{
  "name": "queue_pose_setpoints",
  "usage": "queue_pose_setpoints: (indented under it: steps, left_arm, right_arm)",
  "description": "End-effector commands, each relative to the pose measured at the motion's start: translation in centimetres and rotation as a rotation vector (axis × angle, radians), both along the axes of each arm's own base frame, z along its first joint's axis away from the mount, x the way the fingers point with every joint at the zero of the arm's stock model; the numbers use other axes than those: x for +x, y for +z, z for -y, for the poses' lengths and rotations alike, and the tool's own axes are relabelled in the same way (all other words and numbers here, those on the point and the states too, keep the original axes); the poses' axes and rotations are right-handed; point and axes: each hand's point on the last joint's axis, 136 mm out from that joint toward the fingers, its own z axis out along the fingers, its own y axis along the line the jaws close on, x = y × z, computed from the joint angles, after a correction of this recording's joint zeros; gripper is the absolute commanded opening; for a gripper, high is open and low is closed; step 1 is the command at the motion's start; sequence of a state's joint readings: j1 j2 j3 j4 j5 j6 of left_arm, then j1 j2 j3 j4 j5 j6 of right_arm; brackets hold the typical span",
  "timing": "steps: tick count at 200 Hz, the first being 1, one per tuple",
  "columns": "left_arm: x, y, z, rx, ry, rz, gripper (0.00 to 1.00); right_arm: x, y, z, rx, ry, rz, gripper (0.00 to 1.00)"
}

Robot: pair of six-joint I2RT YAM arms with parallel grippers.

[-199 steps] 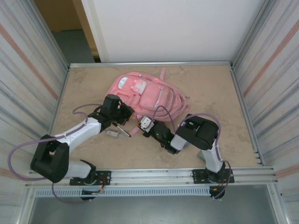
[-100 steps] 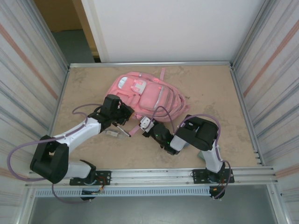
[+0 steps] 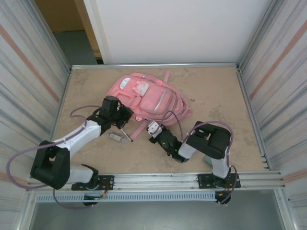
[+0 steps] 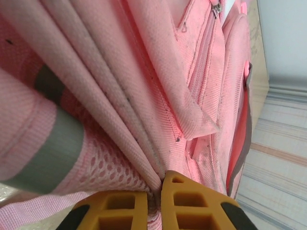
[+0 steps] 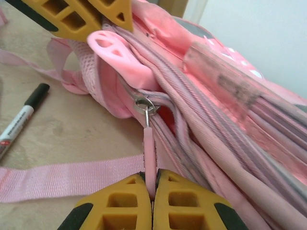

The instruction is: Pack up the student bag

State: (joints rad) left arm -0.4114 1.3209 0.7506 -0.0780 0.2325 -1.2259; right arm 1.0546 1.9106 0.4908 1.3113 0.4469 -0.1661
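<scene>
Top external: student bag [image 3: 152,97] lay flat on the table [image 3: 220,96], back-centre, front pockets facing up, straps trailing toward the arms. Both arms reached in to its near edge, left gripper [image 3: 125,113] at the near-left corner, right gripper [image 3: 152,128] just below the near side.

Left wrist: yellow fingers [image 4: 192,206] were pressed together with a fold of the bag's pink fabric pinched between them, next to a mesh panel and a grey trim band [image 4: 53,153].

Right wrist: jaws were clamped on the pink zip pull [image 5: 149,153], which ran straight up to a metal ring on the slider [image 5: 145,105] at the bag's corner. A pink rubber tab [image 5: 117,55] stuck out just above the slider. The left gripper's fingers were at top left of that view, gripping the same corner region. One flat pink strap [image 5: 62,179] lay across the table beside the right fingers. A black-capped marker [image 5: 21,117] lay on the table near the bag, apart from it.
</scene>
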Motion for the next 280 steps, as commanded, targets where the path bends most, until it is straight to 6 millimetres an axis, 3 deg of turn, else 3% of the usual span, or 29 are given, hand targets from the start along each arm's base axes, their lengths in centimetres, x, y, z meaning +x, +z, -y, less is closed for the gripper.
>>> queue_pose_setpoints:
  steps: [1,32,63,115,140,166,203,244,255,280]
  left_arm:
    - [2.0,1.6,-1.0,0.040,0.016,0.086,0.00]
    - [3.2,0.9,-1.9,0.050,0.009,0.088,0.00]
    - [4.4,0.7,-1.7,0.103,-0.116,0.080,0.00]
    - [5.8,-1.8,-2.7,0.143,-0.105,0.039,0.00]
    - [6.6,-3.0,-3.4,0.110,-0.087,0.016,0.00]
    - [7.5,-3.8,-4.6,0.142,-0.130,-0.009,0.00]
    - [8.4,-3.6,-4.6,0.184,-0.213,-0.006,0.00]
    - [8.6,-4.4,-4.4,0.143,-0.206,-0.059,0.00]
    - [8.1,-4.6,-4.0,0.104,-0.188,-0.058,0.09]
    - [6.8,-4.5,-3.2,0.031,-0.149,-0.044,0.13]
  right_arm:
    - [0.6,1.6,2.2,0.083,-0.098,-0.017,0.00]
    - [0.1,0.4,3.8,0.070,-0.095,-0.102,0.00]
    - [-0.3,-0.9,4.9,0.051,-0.085,-0.225,0.00]
    - [-1.6,-3.3,5.6,0.036,0.013,-0.529,0.00]
    - [-2.0,-4.4,6.9,0.049,-0.016,-0.627,0.00]
    - [-2.2,-4.4,7.9,0.028,-0.022,-0.654,0.00]
    - [-2.2,-4.4,9.2,0.022,-0.028,-0.682,0.00]
    - [-2.1,-3.9,8.9,0.036,-0.010,-0.716,0.00]
    - [-2.2,-3.6,8.3,0.023,0.010,-0.714,0.00]
    - [-2.8,-3.3,6.5,-0.062,0.058,-0.671,0.00]
